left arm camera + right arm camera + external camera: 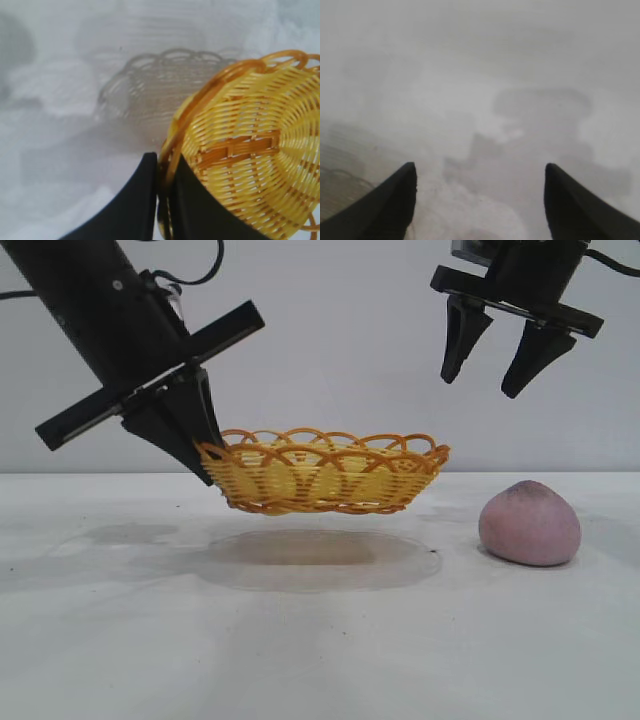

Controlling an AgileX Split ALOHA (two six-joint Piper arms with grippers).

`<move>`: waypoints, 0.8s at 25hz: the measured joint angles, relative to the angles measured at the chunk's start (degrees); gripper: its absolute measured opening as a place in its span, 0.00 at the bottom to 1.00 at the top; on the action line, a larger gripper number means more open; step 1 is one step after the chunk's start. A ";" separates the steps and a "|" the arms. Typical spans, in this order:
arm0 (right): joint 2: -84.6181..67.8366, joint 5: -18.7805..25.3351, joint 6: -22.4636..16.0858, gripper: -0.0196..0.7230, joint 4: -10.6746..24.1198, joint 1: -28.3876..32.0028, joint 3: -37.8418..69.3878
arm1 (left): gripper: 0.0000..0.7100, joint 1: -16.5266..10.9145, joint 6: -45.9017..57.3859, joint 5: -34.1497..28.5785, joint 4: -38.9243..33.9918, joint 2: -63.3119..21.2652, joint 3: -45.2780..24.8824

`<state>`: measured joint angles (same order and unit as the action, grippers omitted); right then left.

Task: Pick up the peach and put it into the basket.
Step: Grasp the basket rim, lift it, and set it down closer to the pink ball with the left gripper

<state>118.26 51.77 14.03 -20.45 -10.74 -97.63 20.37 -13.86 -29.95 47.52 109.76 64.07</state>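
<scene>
From the outside camera, the left gripper (203, 455) is clenched on the left end of the basket's (330, 475) rim and holds the basket clear of the table (320, 640), its shadow lying below; a pinch on one scalloped edge alone could let the basket swing, tip or slip free, and a hard landing might send it sliding toward the peach (529, 523). The peach rests on the table to the right of the basket, apart from it, a dusty pink rounded fruit with a darker greyish top and matte skin. The right gripper (495, 345) hangs high above, between basket and peach, jaws spread and empty; coming down off-centre, it could roll the round fruit away. The left wrist camera shows the fingers (135, 200) closed either side of the orange rim, yellow weave beyond. The right wrist camera shows only the parted fingers (395, 202) over bare table; no peach is visible there.
</scene>
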 joint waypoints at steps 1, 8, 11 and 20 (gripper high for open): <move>0.00 0.00 0.00 0.65 0.00 0.00 0.00 | 0.00 0.00 -0.04 0.43 0.13 0.38 0.00; 0.00 0.00 0.00 0.65 -0.20 0.00 0.00 | 0.00 0.00 -0.30 2.20 2.19 2.73 0.00; 0.00 0.00 0.00 0.65 -0.21 0.00 0.00 | 0.00 0.00 -0.66 3.33 3.58 3.39 0.00; 0.00 0.00 0.00 0.65 -0.42 0.00 0.00 | 0.00 0.00 -1.00 4.60 5.43 3.48 0.00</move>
<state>118.26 51.77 14.03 -20.87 -10.74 -97.63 20.37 -14.86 -25.35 52.95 113.24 64.07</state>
